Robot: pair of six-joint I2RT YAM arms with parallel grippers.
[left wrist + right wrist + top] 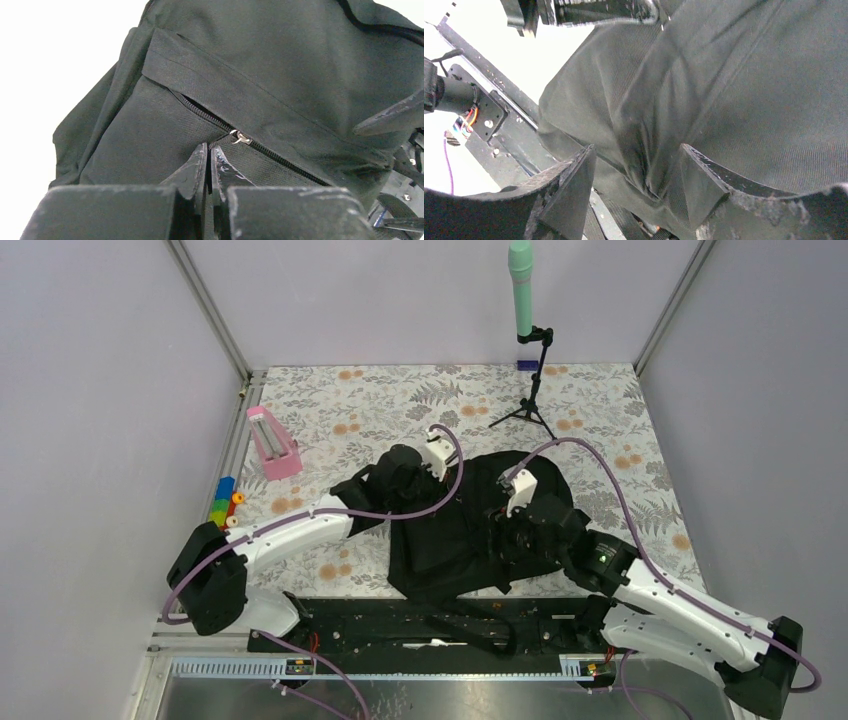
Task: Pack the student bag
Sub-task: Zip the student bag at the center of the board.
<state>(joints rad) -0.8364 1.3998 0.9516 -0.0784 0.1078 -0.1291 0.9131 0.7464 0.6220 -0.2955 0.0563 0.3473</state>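
The spread tool (637,148) straddles a student bag (749,100) fold.

Reaches left arm (290,528) from near-left base diagonally toward middle of tabletop (600,440), white forearm low and almost level. Tips left wrist (400,475) down at the far end. Holds left end effector (209,149) closed, both fingers (187,172) pressed flat together, tips pointing away from wrist camera. Extends right arm (680,605) from near-right base up and left toward the middle, elbow raised, green light lit on the joint. Angles right wrist (545,520) downward. Holds right end effector (638,147) with jaws spread, fingers (569,190) well apart, not gripping. Places both wrists near each other, not touching.
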